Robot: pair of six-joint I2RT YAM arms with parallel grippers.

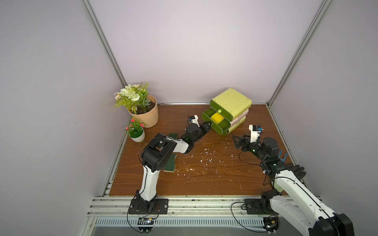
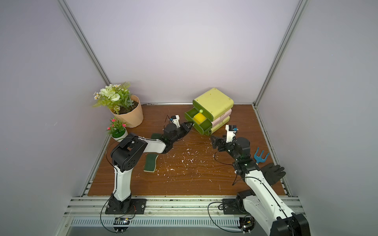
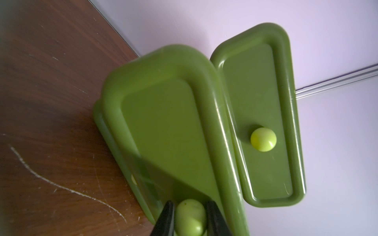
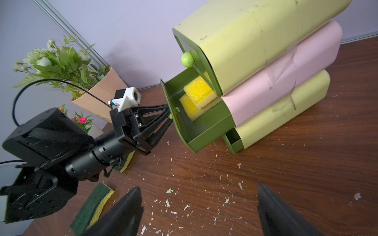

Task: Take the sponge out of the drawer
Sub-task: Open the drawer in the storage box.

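Note:
A stacked drawer unit stands at the back of the table. Its middle drawer is pulled out. In it lies the yellow sponge, which looks like two stacked pieces. My left gripper is shut on that drawer's light-green knob. My right gripper hangs open over the table, in front of the unit, holding nothing.
Two green-and-yellow sponges lie on the table: one by the left arm, one under it. Flower pots stand back left. A blue fork tool and a black glove lie right. White crumbs litter the wood.

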